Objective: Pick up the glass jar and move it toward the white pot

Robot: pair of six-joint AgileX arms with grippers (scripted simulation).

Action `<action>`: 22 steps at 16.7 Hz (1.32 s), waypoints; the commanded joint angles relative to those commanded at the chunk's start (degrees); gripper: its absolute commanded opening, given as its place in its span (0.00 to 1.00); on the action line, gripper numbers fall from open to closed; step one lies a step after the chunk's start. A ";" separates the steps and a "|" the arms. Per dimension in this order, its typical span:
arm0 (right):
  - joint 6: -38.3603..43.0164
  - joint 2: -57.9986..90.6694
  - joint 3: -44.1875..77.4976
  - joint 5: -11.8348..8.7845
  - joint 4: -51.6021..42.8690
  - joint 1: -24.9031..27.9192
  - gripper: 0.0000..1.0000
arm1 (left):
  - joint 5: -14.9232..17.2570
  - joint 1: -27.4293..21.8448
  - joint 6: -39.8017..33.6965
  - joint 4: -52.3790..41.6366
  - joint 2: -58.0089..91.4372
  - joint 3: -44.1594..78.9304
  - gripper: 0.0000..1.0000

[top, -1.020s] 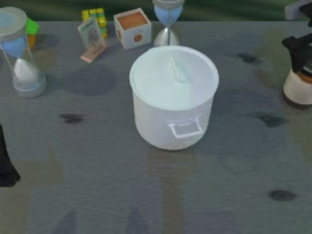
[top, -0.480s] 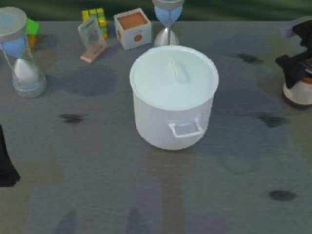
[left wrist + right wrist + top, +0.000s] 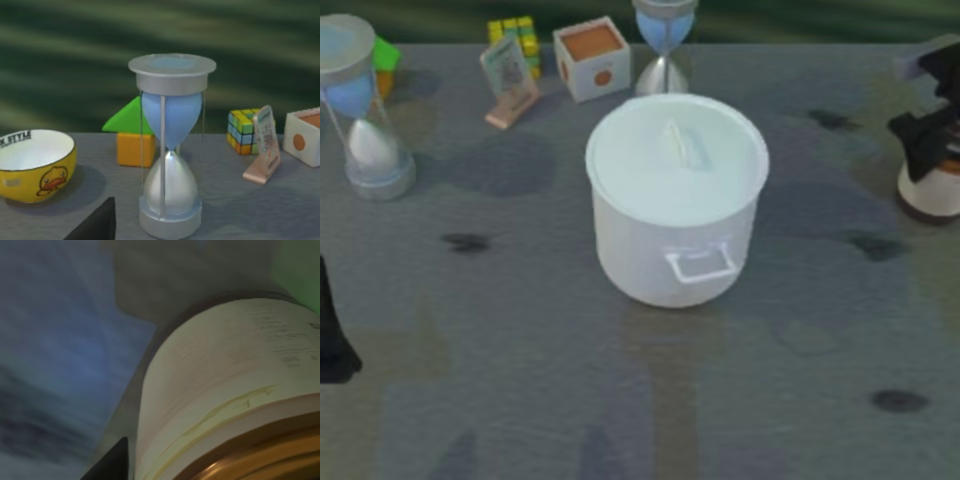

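The glass jar stands at the table's right edge, well to the right of the white pot, which sits near the table's middle with its lid on. The right gripper sits over the jar's top, its fingers down around the neck; whether they clamp it I cannot tell. In the right wrist view the jar's white label is at the right of the frame. The left arm is parked far left of the pot.
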 joint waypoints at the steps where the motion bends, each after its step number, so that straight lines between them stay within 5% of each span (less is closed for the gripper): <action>1: 0.00 0.00 0.00 0.00 0.00 0.00 0.70 | 0.00 0.00 0.00 0.00 0.00 0.00 1.00; 10: 0.00 0.00 0.00 0.00 0.00 0.00 0.02 | 0.00 0.00 0.00 0.00 0.00 0.00 1.00; 22: 0.09 -2.26 -2.22 -0.05 -0.22 0.19 0.00 | 0.00 0.00 0.00 0.00 0.00 0.00 1.00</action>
